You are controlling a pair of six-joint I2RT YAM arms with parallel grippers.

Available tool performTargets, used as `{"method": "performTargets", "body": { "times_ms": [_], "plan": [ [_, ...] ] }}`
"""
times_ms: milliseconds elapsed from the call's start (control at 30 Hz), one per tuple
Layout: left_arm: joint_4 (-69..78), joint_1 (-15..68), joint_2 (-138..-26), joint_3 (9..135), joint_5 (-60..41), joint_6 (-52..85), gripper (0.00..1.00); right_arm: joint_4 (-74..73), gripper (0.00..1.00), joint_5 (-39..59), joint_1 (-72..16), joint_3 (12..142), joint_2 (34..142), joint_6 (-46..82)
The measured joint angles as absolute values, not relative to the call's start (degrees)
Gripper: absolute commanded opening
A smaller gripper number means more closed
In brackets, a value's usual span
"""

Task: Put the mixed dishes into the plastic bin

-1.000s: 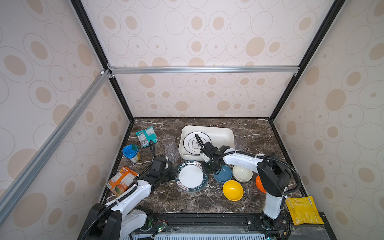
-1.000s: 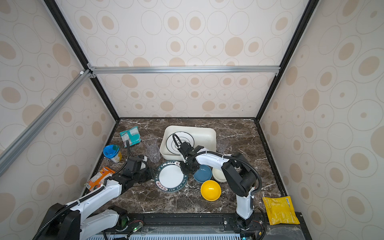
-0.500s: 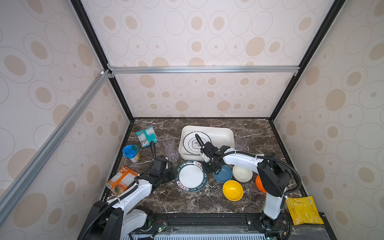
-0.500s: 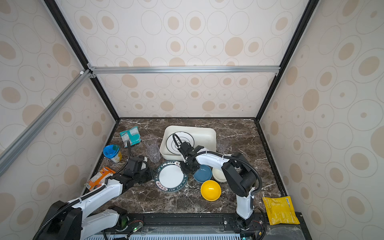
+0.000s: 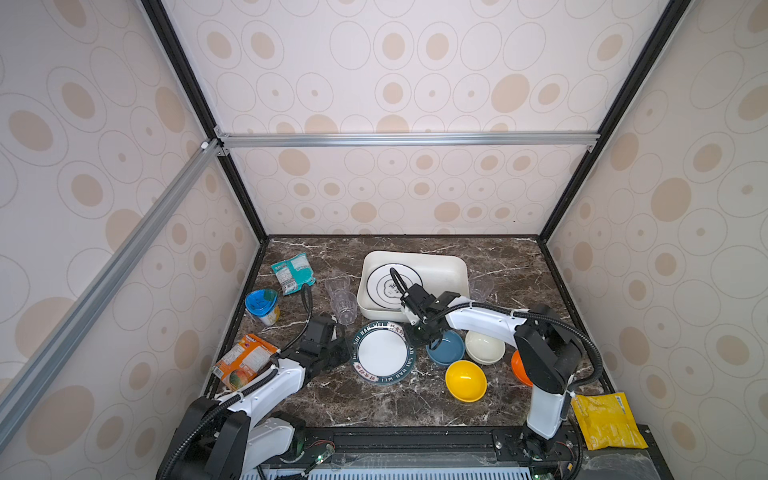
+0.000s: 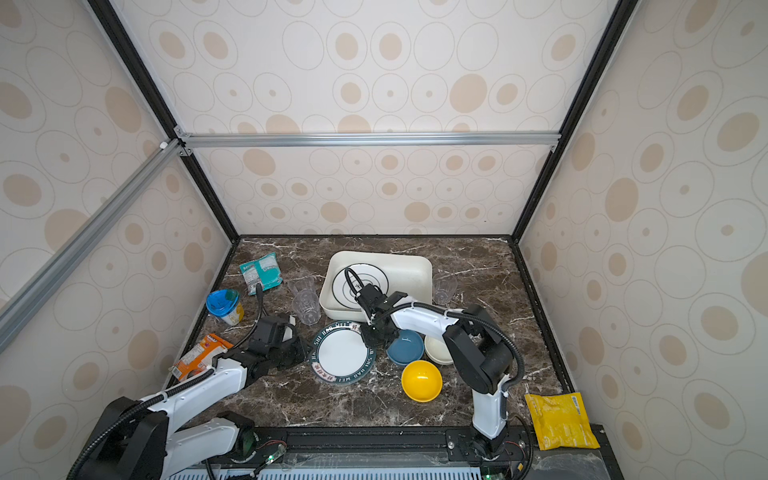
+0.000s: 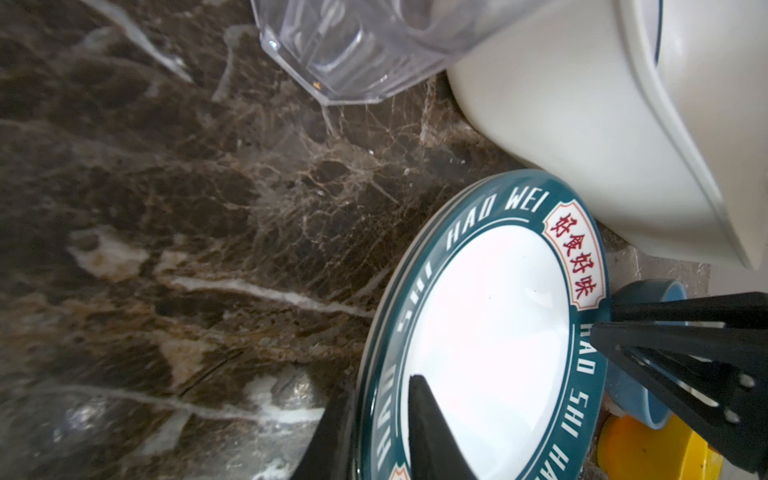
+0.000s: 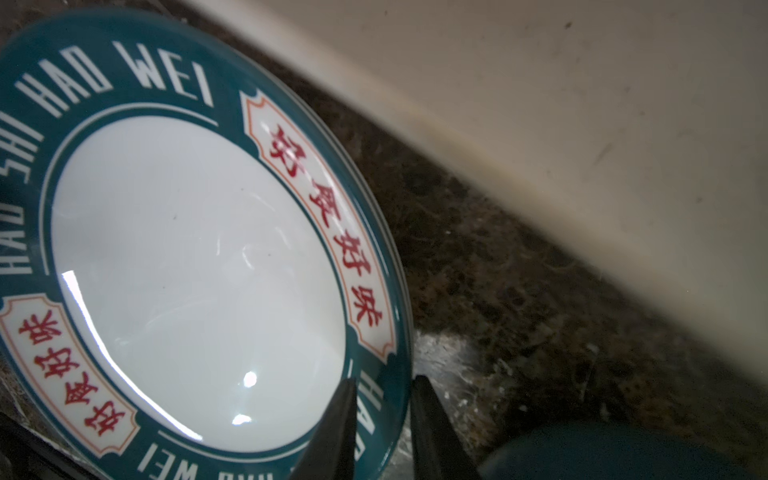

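A white plate (image 5: 382,353) (image 6: 341,352) with a teal lettered rim lies on the marble in front of the plastic bin (image 5: 449,274) (image 6: 415,270). My left gripper (image 5: 350,355) (image 7: 382,380) is part open around its left rim, one finger under the edge and one on top. At the opposite rim my right gripper (image 5: 417,338) (image 8: 384,380) is part open around the teal band the same way. Another plate (image 5: 376,282) with black rings lies in the bin. Blue (image 5: 449,351), cream (image 5: 484,347), yellow (image 5: 465,380) and half-hidden orange (image 5: 519,370) bowls sit right of the plate.
Clear cups (image 5: 345,305) (image 5: 480,286) stand on either side of the bin. Along the left wall are a blue-lidded cup (image 5: 262,305), a teal packet (image 5: 293,272) and an orange packet (image 5: 245,365). A yellow packet (image 5: 606,419) lies at the front right corner.
Both pairs of jaws have narrowed around the plate's rim. The arms and the plate have hardly shifted.
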State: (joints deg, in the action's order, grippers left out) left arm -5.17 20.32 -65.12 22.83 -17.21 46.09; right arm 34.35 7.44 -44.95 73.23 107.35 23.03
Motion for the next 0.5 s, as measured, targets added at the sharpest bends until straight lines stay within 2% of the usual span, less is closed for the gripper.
{"method": "performTargets", "body": {
  "times_ms": [100,233,500],
  "plan": [
    [-5.1,20.3,-65.2,22.8,-17.2,46.1,0.23,34.5,0.22,7.0,-44.9,73.2,107.4,22.9],
    [-4.8,20.3,-65.3,22.8,-17.4,46.1,0.23,34.6,0.30,7.1,-45.0,73.3,107.4,23.0],
    [-4.7,20.4,-65.4,22.8,-17.7,46.1,0.23,34.7,0.36,6.7,-45.1,73.3,107.3,22.9]
  ]
}}
